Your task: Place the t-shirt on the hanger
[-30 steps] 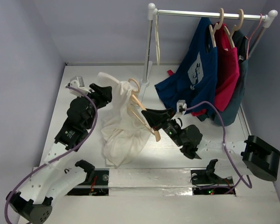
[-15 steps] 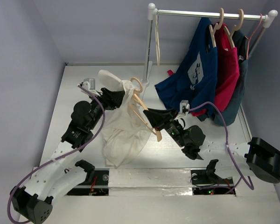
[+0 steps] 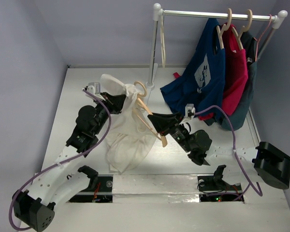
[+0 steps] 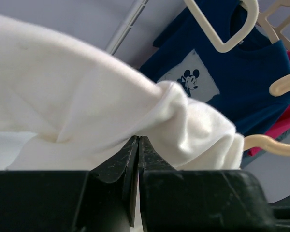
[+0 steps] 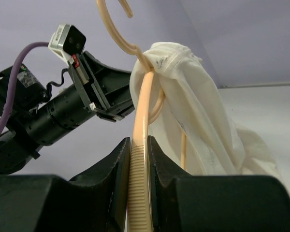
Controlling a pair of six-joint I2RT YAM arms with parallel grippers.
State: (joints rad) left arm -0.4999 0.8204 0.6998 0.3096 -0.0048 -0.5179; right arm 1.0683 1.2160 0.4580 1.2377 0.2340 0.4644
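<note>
The cream-white t-shirt (image 3: 128, 140) hangs bunched in mid-table, its upper part draped round the neck of the tan wooden hanger (image 3: 146, 113). My left gripper (image 3: 120, 100) is shut empty against the t-shirt's top edge, just left of the hanger's hook. In the left wrist view the jaws (image 4: 137, 140) meet in front of the white cloth (image 4: 87, 106). My right gripper (image 3: 153, 119) is shut on the hanger's lower arm and holds it raised and tilted. In the right wrist view the ribbed arm (image 5: 141, 106) runs up between my fingertips (image 5: 138, 142), with the t-shirt (image 5: 193, 106) hanging over its neck.
A white clothes rail (image 3: 217, 14) stands at the back right with a navy printed shirt (image 3: 198, 77), a red shirt (image 3: 234, 72), a dark shirt behind them and a pinkish wire hanger (image 3: 265, 34). An empty hanger (image 3: 163, 43) hangs by the rail's post.
My left gripper has moved right, toward the hanger's hook. My right gripper and the hanger have shifted only slightly.
</note>
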